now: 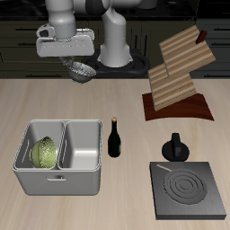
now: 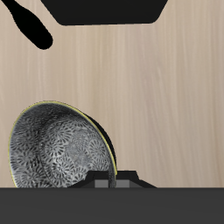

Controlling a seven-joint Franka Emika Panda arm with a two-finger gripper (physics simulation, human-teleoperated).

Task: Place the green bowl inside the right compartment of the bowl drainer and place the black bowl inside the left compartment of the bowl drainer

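I have the gripper [image 1: 81, 65] raised well above the tabletop [image 1: 54, 99], far back from the bowl drainer [image 1: 59, 169], and it is clamped on the rim of the black bowl [image 1: 83, 70]. The bowl hangs tilted under the fingers, clear of the wood. In the wrist view the black bowl [image 2: 59, 149] fills much of the frame, its silvery mottled inside facing the camera with a thin yellow-green edge along the rim, and the gripper's dark body sits right against that rim; I cannot see the fingertips themselves there.

Taking the bowl drainer as my landmark, it sits near the tabletop's front edge, a grey basin with two wells and a small handle on its front wall. The green bowl [image 1: 44, 154] lies in the left compartment, tipped on its side against the well's wall. The right compartment holds nothing.

Just beside the drainer, on its right-compartment side, a dark bottle [image 1: 115, 138] stands upright. Farther along from the drainer past the bottle, a black moka pot [image 1: 174, 147] stands behind a flat black stove plate [image 1: 187, 190]. Behind those, well back from the drainer, a wooden rack [image 1: 180, 74] leans on a dark base.
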